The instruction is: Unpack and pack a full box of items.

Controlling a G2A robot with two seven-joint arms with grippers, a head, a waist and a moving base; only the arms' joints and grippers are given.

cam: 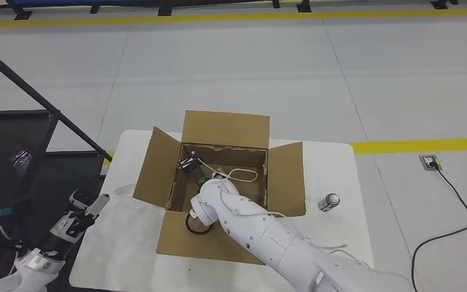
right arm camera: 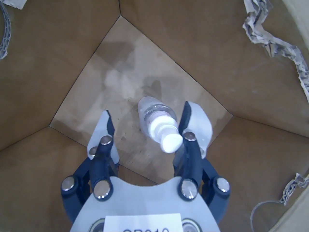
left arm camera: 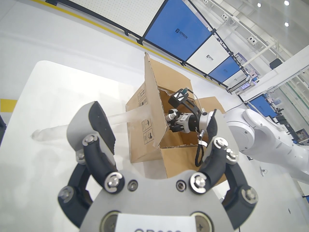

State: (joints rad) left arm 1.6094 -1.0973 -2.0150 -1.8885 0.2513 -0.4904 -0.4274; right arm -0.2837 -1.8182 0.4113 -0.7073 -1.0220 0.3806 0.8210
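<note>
Hovering at the near left edge of the table, the left gripper has its fingers spread wide and holds nothing; a small can sits on the table to the right of the box; deep inside the open box, the right gripper stands parted around a tilted clear bottle without clamping it; the box floor around the bottle is bare. Judged from this, either unpacking is nearly finished or packing has barely begun.

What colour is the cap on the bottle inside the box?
White; the bottle cap shows best in the right wrist view.
</note>
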